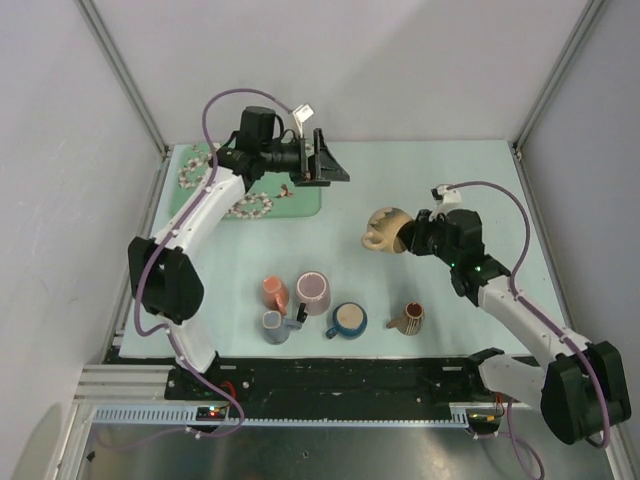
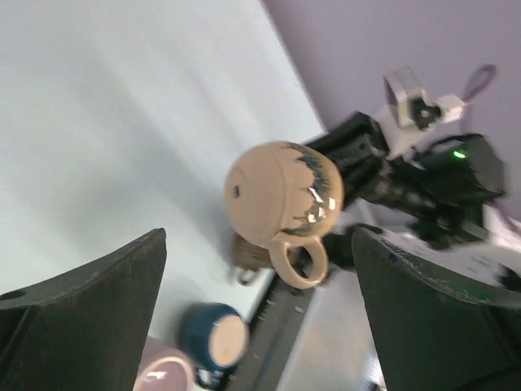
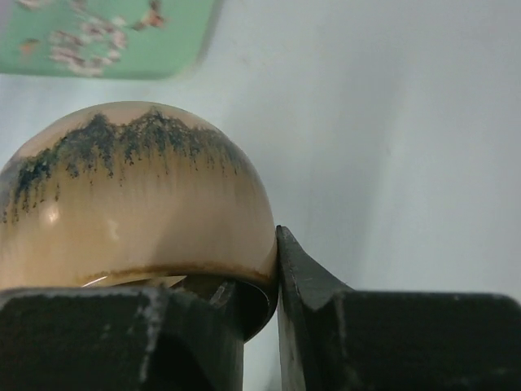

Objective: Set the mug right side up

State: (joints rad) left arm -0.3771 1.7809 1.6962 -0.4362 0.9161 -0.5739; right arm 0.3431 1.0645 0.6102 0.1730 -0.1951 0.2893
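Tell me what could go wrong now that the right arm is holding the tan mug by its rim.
The right gripper pinches only the rim of the glossy tan mug, so the mug may slip or swivel when rotated. It appears lifted off the table, so a drop could crack it. The left gripper stands open facing the mug, so a wide swing might clip it.

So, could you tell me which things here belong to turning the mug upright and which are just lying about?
Job: round tan glazed ceramic mug with dark drips; right gripper, clamped on its rim.
Lying about: salmon ceramic mug; pink ceramic mug; small grey-blue mug; dark blue mug; brown striped mug; green floral mat.
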